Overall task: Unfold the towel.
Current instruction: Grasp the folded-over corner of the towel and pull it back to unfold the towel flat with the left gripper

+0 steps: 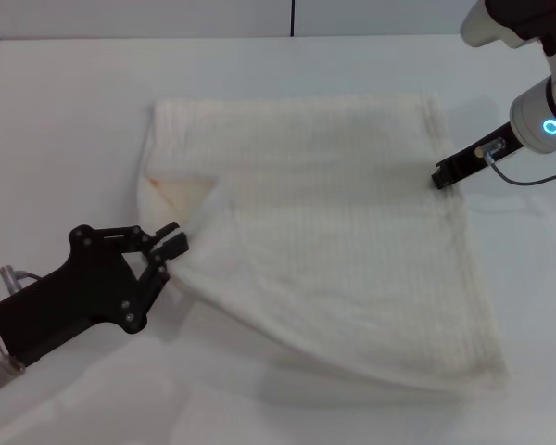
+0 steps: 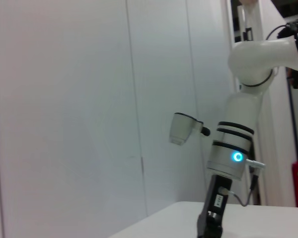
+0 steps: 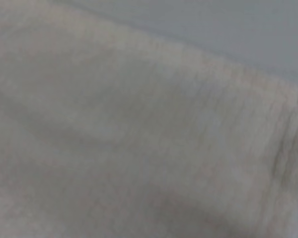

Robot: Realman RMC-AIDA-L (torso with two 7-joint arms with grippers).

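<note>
The cream-white towel (image 1: 334,232) lies on the white table, folded, with a waffle weave. Its upper layer is lifted at the left edge and drawn toward the front left, showing a lower layer with an orange-tinted patch (image 1: 176,190). My left gripper (image 1: 173,246) is shut on that lifted edge of the towel. My right gripper (image 1: 441,176) rests at the towel's right edge, pressing down on it; its fingers are shut. The right wrist view shows towel weave (image 3: 139,139) close up and some table beyond its edge. The left wrist view shows the right arm (image 2: 233,158) across the table.
The white table (image 1: 74,111) extends around the towel on all sides. A wall with panel seams (image 2: 134,99) stands behind the table. A grey cable (image 1: 528,178) hangs from the right arm's wrist.
</note>
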